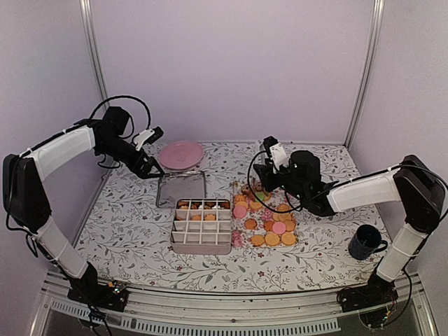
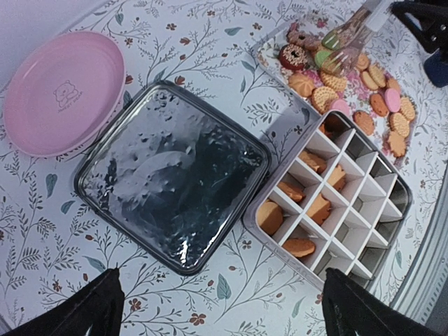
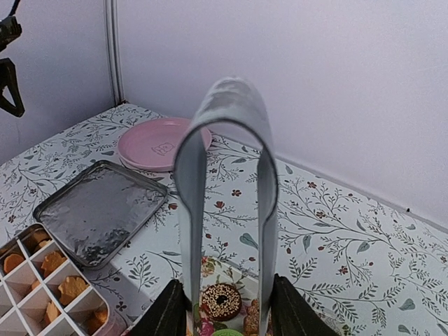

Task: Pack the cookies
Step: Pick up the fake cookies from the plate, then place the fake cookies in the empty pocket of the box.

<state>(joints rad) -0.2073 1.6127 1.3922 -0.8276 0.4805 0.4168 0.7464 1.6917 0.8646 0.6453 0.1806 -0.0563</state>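
Loose cookies (image 1: 269, 222) lie spread on a flat floral tray (image 2: 268, 54) right of a white divided box (image 1: 201, 225). Most are golden, a few pink. Several golden cookies (image 2: 302, 203) sit in the box's compartments (image 2: 350, 210) nearest its far edge. My right gripper (image 1: 269, 175) hovers over the tray's far end, shut on metal tongs (image 3: 227, 175). The tongs' two arms stand apart above a dark sprinkled ring cookie (image 3: 221, 299). My left gripper (image 1: 148, 168) hangs open and holds nothing, above the cloth by the box's lid (image 2: 175, 175).
A pink plate (image 1: 180, 154) sits at the back, just behind the shiny lid (image 1: 180, 187). A dark mug (image 1: 365, 241) stands at the right, near my right arm's base. The walls close in at the back and on both sides.
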